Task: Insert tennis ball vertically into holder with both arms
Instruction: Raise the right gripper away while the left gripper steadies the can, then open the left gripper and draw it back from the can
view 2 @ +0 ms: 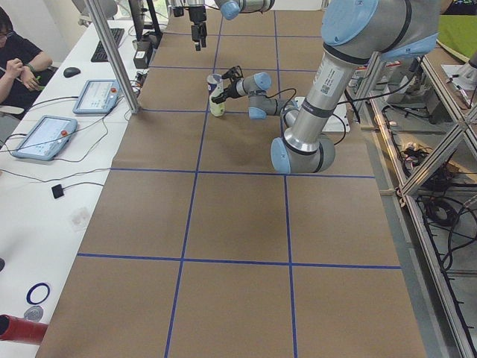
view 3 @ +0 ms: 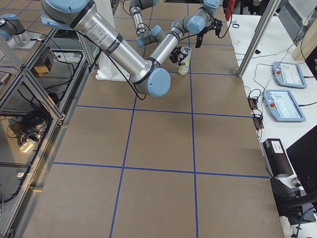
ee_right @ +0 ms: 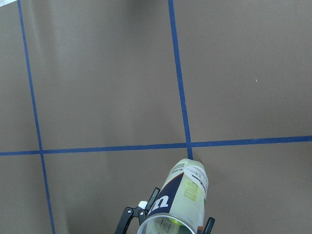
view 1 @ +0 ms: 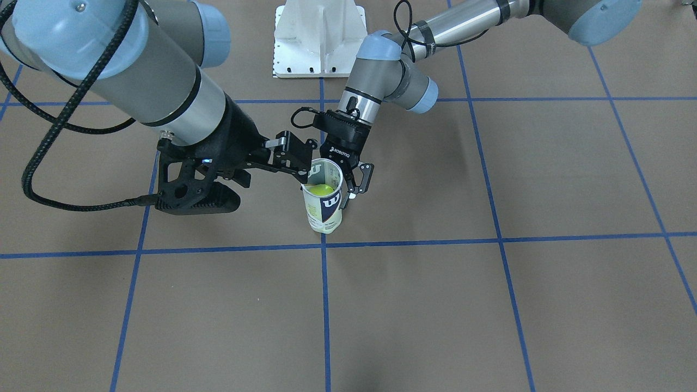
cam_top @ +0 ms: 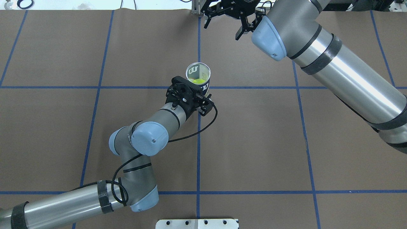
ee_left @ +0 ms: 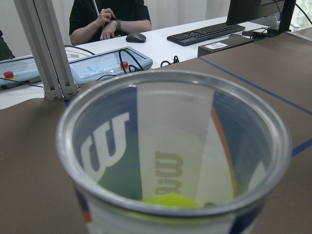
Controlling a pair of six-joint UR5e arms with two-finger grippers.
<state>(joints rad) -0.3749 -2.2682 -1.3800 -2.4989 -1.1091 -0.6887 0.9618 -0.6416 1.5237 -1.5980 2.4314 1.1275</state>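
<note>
The holder (view 1: 325, 202) stands upright on the brown table near a blue tape crossing, with its mouth open to the top. A yellow-green tennis ball (view 1: 319, 190) lies inside it and also shows in the overhead view (cam_top: 198, 81). My left gripper (view 1: 343, 182) reaches in from the robot's side with a finger on either side of the holder (ee_right: 181, 197) and is open around it. My right gripper (cam_top: 222, 27) is open and empty, high above the table and off to the far side of the holder (cam_top: 197, 73). The left wrist view looks into the holder's mouth (ee_left: 173, 146).
The white base pedestal (view 1: 319, 38) stands behind the holder on the robot's side. A white desk with tablets (view 2: 43, 136), a seated person (view 2: 19, 60) and aluminium posts (view 2: 112, 52) runs along the table's far edge.
</note>
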